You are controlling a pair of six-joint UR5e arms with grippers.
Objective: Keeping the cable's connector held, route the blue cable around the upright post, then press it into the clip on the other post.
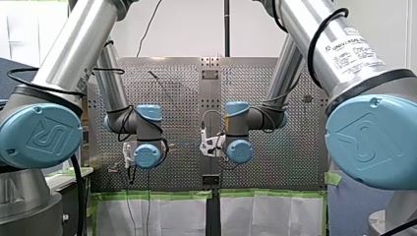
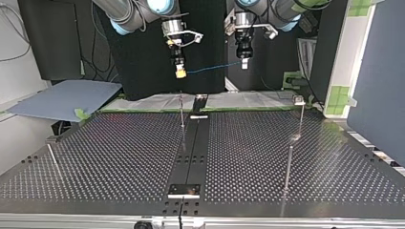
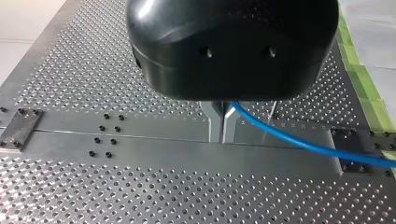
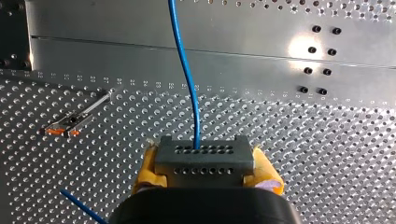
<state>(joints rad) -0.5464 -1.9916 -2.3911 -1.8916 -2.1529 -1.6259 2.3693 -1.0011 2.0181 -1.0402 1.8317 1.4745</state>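
Note:
My right gripper (image 2: 180,71) hangs high over the table's far edge, its yellow pads (image 4: 145,170) shut on a grey connector (image 4: 204,161) with rows of holes. The blue cable (image 4: 187,74) leaves the connector and runs taut to my left gripper (image 2: 244,62), whose metal fingers (image 3: 215,122) are shut on it. In the left wrist view the blue cable (image 3: 303,142) trails off to one side. Below, a thin upright post (image 2: 182,113) stands near the table's centre strip. Another post with a head on top (image 2: 300,101) stands at the top view's right. Both grippers are well above the posts.
A post with an orange-marked clip (image 4: 70,125) shows below my right gripper. More slim posts stand at the top view's right (image 2: 288,162) and left (image 2: 52,160). A metal strip (image 2: 191,152) runs down the perforated table's middle. Green tape (image 2: 143,110) lines the far edge.

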